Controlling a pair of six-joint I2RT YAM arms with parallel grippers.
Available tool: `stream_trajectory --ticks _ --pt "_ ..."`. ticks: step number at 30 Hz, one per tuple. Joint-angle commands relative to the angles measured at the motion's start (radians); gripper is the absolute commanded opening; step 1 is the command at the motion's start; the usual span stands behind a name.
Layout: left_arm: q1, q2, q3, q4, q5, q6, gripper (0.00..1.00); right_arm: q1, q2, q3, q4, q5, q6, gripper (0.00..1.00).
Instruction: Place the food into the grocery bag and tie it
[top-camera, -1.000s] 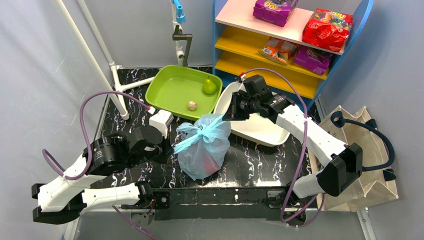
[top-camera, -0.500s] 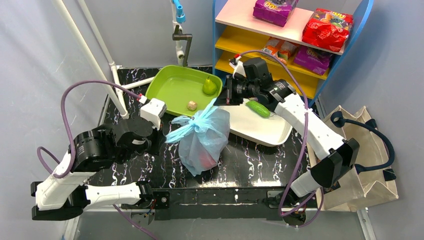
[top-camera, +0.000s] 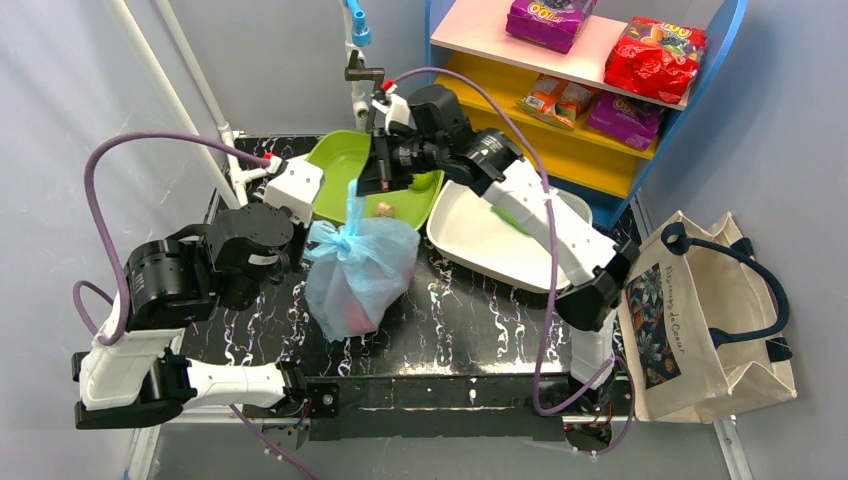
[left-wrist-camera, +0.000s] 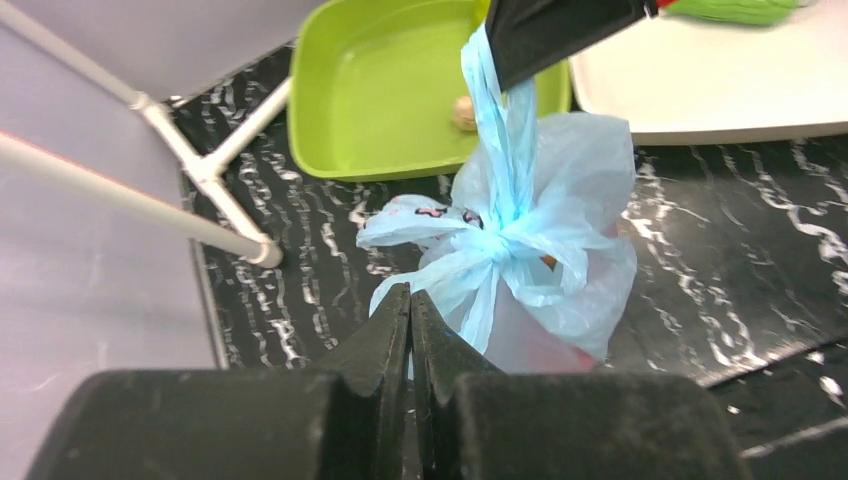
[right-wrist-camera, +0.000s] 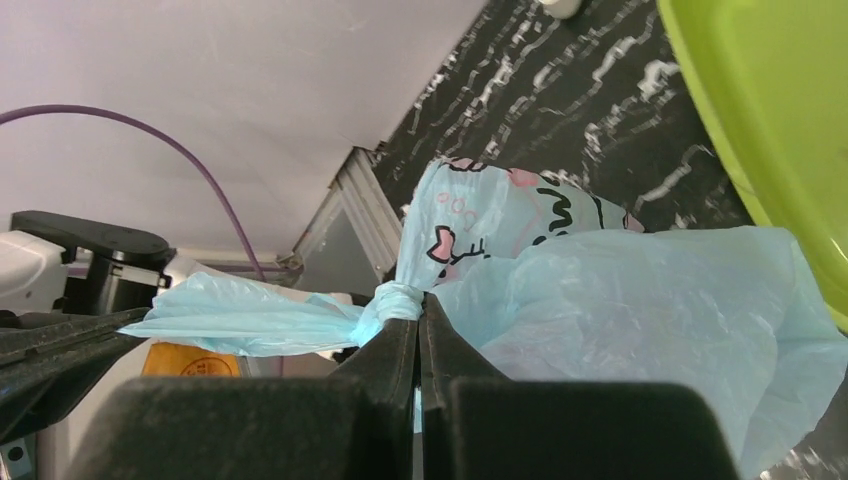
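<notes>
Swung leftward over the green tray (top-camera: 345, 170), the right pincer (top-camera: 364, 186) clamps one handle of the grocery bag (top-camera: 360, 280), now lifted off the surface (top-camera: 470, 310) and shifted left, stretching it up and away from the left pincer (left-wrist-camera: 410, 300), which pinches the opposite handle, with the knot (left-wrist-camera: 497, 246) between them.

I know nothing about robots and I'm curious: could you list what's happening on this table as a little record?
Bag: light-blue grocery bag hanging above the black table, knotted on top
Left claw: shut on one bag handle
Right claw: shut on the other handle, held upward
Contents: red food shows through the plastic
Behind the bag: green tray
</notes>
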Motion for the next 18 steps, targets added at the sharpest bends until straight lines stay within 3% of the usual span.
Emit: stream_trajectory --ticks 1,7,18 --pt "0.001 -0.007 0.062 -0.077 -0.192 0.066 0.00 0.050 0.083 0.156 0.079 -0.043 0.035 0.01" --pt "0.001 -0.115 0.008 -0.056 -0.287 0.114 0.00 0.108 0.153 0.152 0.344 -0.066 0.125 0.01" --pt "0.001 -0.308 -0.092 -0.037 -0.380 0.170 0.00 0.156 0.292 0.194 0.588 -0.069 0.242 0.01"
